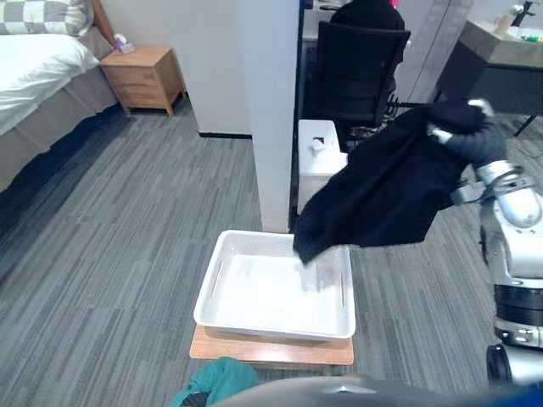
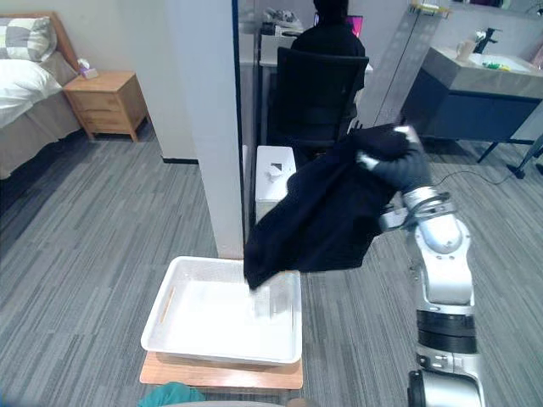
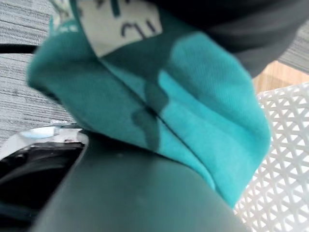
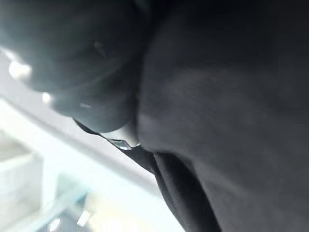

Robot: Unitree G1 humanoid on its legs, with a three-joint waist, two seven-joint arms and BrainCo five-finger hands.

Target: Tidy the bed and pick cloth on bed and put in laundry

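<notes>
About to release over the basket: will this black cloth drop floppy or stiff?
Likely very floppy: the black cloth hangs in loose folds from the right hand. Probably light, draping from one bunched grip. Its low corner hangs over the white basket, but the bulk is off to the side, so part may land outside.

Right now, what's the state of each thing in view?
black cloth, hanging from the right hand, lower corner over the white basket
right hand, raised, shut on black cloth
white basket, on the wooden board, nothing lying in it
teal cloth, outside the white basket, by its near edge
</notes>
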